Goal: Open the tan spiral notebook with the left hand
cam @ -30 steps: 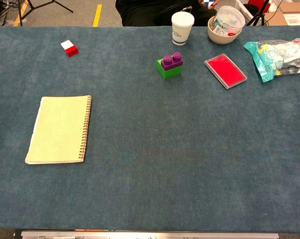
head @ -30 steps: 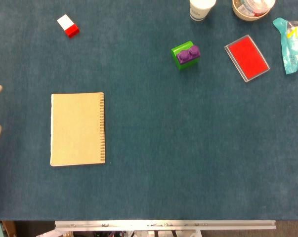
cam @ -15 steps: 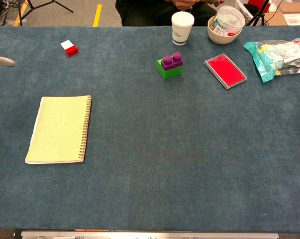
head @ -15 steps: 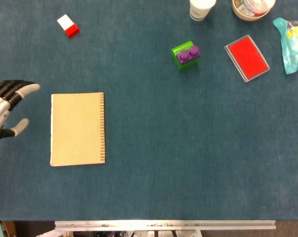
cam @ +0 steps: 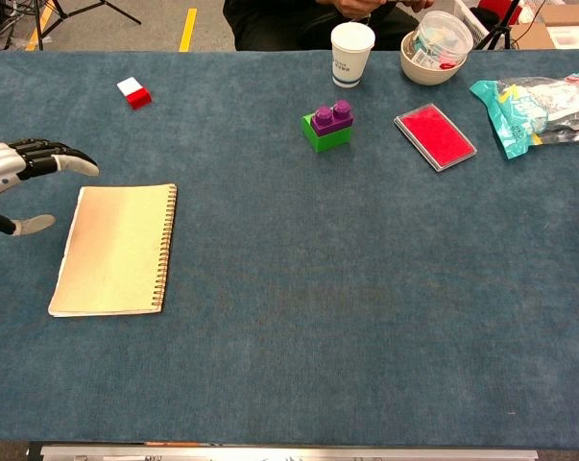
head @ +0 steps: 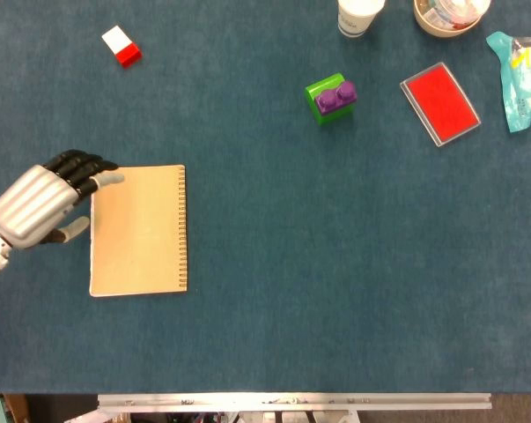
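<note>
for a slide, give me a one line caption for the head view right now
Left hand open at the free edge of the closed tan spiral notebook on the blue table.

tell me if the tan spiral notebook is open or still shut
Shut. The tan spiral notebook lies flat with its cover down, spiral binding along its right edge. The left hand is at its left edge, fingers apart, holding nothing.

Counting the tabletop items

Showing one notebook [head: 138,230], two toy blocks [head: 121,45] [head: 331,98], one cup [cam: 351,54], one red tray [head: 439,102], one bowl [cam: 436,45], one plastic packet [cam: 539,110], one hand [head: 43,203].
</note>
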Tool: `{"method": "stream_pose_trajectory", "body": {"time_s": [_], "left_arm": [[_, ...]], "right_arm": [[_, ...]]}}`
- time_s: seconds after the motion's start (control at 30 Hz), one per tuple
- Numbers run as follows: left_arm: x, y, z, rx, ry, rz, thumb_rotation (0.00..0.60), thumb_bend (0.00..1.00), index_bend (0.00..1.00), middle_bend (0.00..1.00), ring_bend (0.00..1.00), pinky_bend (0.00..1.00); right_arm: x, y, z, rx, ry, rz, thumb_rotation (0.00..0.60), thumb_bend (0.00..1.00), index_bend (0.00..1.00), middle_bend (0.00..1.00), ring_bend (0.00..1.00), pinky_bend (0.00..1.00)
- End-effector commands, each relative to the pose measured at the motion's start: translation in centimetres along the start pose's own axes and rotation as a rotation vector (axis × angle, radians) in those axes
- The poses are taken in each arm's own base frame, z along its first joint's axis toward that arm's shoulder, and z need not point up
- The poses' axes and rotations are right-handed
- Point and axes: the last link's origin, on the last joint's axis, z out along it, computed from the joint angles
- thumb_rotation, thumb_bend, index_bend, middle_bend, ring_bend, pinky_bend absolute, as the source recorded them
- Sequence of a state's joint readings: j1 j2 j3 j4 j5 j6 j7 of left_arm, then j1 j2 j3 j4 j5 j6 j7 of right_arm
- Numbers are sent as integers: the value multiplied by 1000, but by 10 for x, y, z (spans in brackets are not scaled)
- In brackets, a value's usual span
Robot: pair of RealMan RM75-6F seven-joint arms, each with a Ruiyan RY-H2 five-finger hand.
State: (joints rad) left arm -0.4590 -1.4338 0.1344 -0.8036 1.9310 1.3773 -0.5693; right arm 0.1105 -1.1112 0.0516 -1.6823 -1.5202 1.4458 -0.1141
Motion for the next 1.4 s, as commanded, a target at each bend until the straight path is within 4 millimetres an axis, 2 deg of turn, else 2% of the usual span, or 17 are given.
{"method": "stream_pose_trajectory", "body": {"time_s": [0.03, 0.3, 0.53, 1.1, 1.4], "left_arm": [[-7, 3, 9, -50, -14, 53, 600, 307, 187, 172, 140, 154], [-17, 0, 22, -94, -22, 130, 600, 268, 200, 172, 141, 154], [-22, -6, 27, -115, -49, 192, 600, 252, 201, 172, 140, 154], [-25, -25, 17, -48, -71, 239, 600, 246, 208, 187, 141, 155], [-32, -24, 14, -46, -90, 244, 600, 244, 209, 188, 141, 155]], "right_arm": [[0, 0, -1, 0, -1, 0, 600, 362, 231, 278, 211, 291], [-2, -3, -3, -3, -8, -4, 600, 362, 231, 278, 211, 291], [-1, -3, -5, -7, -8, -11, 600, 362, 231, 278, 211, 291], [0, -9, -7, -4, -11, -26, 600, 362, 231, 278, 211, 291], [-1, -12, -8, -1, -16, -28, 600, 363, 231, 278, 211, 291]]}}
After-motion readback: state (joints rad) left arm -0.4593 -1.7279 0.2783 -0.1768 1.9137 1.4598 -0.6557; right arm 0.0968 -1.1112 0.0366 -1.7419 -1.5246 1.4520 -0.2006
